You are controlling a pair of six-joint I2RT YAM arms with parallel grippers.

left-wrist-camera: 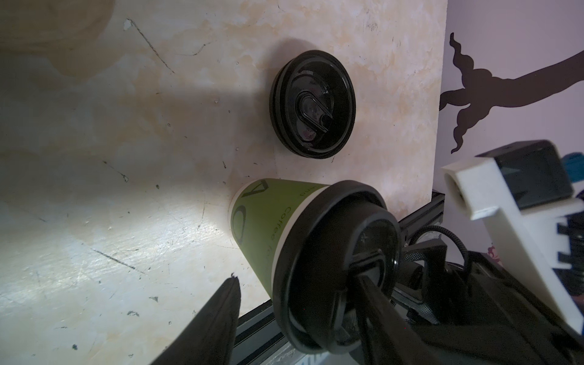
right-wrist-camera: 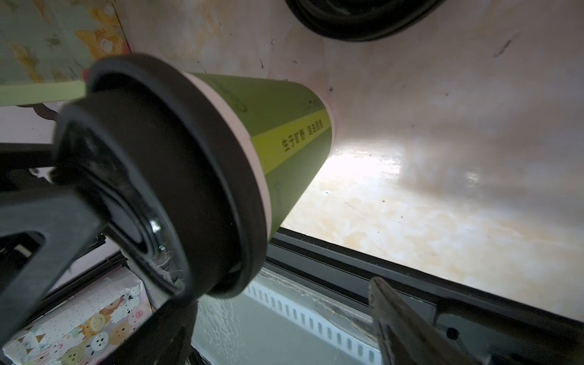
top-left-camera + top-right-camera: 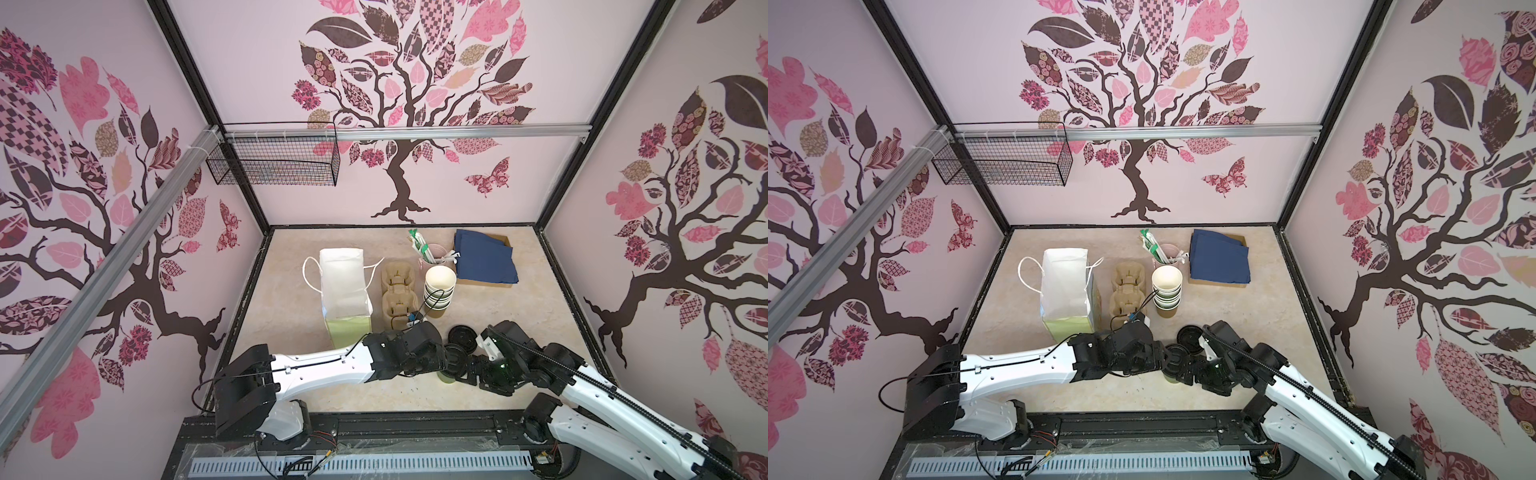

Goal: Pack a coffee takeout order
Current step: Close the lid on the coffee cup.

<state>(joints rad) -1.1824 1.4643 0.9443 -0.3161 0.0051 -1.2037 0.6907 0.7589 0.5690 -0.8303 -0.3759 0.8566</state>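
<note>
The olive-green cup (image 1: pixel 265 218) with its black lid (image 1: pixel 319 252) stands upright near the table's front edge, mostly hidden under both grippers in both top views; only a bit of its green side (image 3: pixel 446 377) shows. My left gripper (image 1: pixel 295 278) is open: one finger lies across the lid's top, the other hangs free beside the cup. From the other side, my right gripper (image 2: pixel 240 252) is open too, one finger on the lid (image 2: pixel 177 177), the other well clear. The pale green bag (image 3: pixel 345 286), tan carrier (image 3: pixel 399 291) and navy napkin (image 3: pixel 484 257) stand further back.
A stack of lidless cups (image 3: pixel 438 286) stands right of the carrier. Loose black lids (image 3: pixel 462 336) lie just behind the grippers, one also in the left wrist view (image 1: pixel 313 104). A pink holder of straws (image 3: pixel 430 253) is at the back, and a wire basket (image 3: pixel 274 160) hangs on the wall.
</note>
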